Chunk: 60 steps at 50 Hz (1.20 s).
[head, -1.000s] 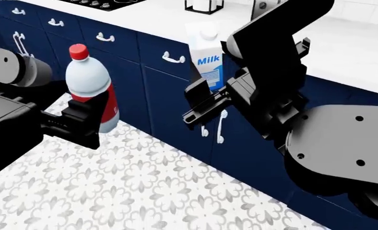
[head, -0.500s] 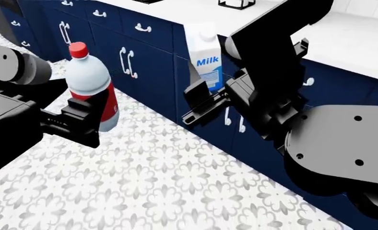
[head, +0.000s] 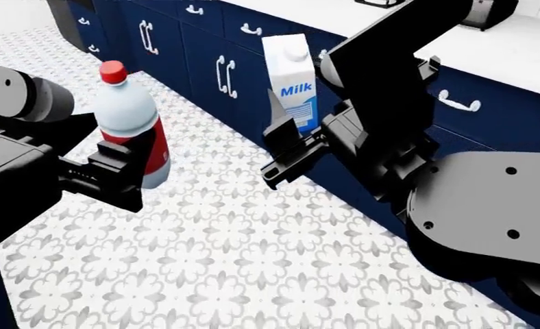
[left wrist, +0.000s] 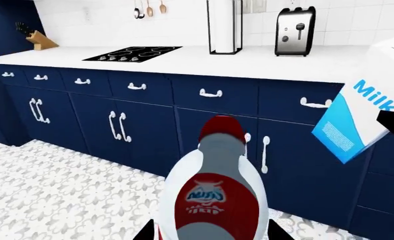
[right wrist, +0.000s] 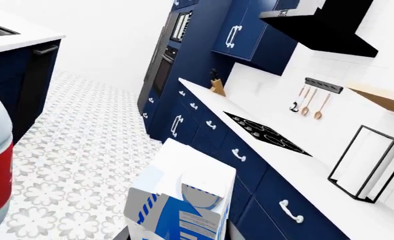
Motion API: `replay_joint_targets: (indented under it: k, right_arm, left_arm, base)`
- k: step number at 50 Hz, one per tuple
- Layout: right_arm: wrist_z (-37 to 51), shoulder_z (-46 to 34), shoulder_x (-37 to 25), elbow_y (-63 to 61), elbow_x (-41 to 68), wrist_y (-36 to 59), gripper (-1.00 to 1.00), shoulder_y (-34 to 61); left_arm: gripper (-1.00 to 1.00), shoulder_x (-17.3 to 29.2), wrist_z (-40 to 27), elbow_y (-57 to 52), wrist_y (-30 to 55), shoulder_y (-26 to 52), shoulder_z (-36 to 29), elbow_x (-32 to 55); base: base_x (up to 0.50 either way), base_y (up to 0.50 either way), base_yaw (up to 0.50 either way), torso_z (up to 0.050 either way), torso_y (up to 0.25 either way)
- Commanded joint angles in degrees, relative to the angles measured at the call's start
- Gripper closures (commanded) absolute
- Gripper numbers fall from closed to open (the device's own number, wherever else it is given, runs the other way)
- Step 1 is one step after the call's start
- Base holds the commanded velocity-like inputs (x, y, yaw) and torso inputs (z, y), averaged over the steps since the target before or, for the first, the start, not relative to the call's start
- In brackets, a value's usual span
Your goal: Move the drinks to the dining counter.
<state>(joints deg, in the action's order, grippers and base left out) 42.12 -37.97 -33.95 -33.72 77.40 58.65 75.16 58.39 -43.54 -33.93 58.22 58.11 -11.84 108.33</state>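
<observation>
Both drinks are carried in the air, one in each arm, clear of the patterned floor (head: 251, 267). The bottle (head: 131, 130) is pinched low on its red label by the left tool (head: 124, 175), so that the red cap points up and the weight sits above the fingers; held upright like this, it is judged less likely to swing or slip while the base travels. The Milk carton (head: 293, 82) is clamped near its base by the right tool (head: 293, 140), its gable uppermost and only slightly tilted.

The two loads are kept well apart, presumably so that neither knocks the other during transport. In the left wrist view the bottle (left wrist: 214, 200) is seen facing the stove desk (left wrist: 250, 62), on which a toaster (left wrist: 294, 31) and a black stovetop (left wrist: 133, 53) stand; this is not the target. The dining counter cannot be identified with certainty in any view, though a white-topped navy unit (right wrist: 13, 35) shows at the edge of the right wrist view. The task is judged to be in its carrying stage, with nothing set down yet.
</observation>
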Motion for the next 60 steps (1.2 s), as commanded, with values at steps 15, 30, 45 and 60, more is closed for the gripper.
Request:
replay_joint_targets:
  k: [15, 30, 45, 60]
  right_arm:
    - [-0.3, 0.38, -0.13, -0.16, -1.42, 0.51, 1.0, 1.11]
    - [-0.4, 0.09, -0.17, -0.17, -1.49, 0.33, 1.0, 1.18]
    - [-0.43, -0.39, -0.47, -0.45, -1.55, 0.47, 1.0, 1.2]
    - [-0.91, -1.29, -0.5, -0.63, -1.37, 1.07, 1.0, 1.58]
  left_arm:
    - [1.0, -0.47, -1.02, 0.36, -0.3, 1.84, -0.64, 0.28]
    - [1.0, 0.11, -0.22, -0.18, -1.03, 0.1, 0.16, -0.47]
    - [1.0, 0.08, 0.03, -0.26, -1.07, 0.03, -0.05, -0.87]
    - [1.0, -0.04, -0.42, -0.14, -1.0, 1.03, -0.62, -0.28]
  base:
    - [-0.26, -0.3, 0.38, 0.001, 0.0]
    - [-0.23, -0.31, 0.41, 0.001, 0.0]
    - [-0.2, -0.31, 0.42, 0.001, 0.0]
    - [-0.14, -0.26, 0.45, 0.001, 0.0]
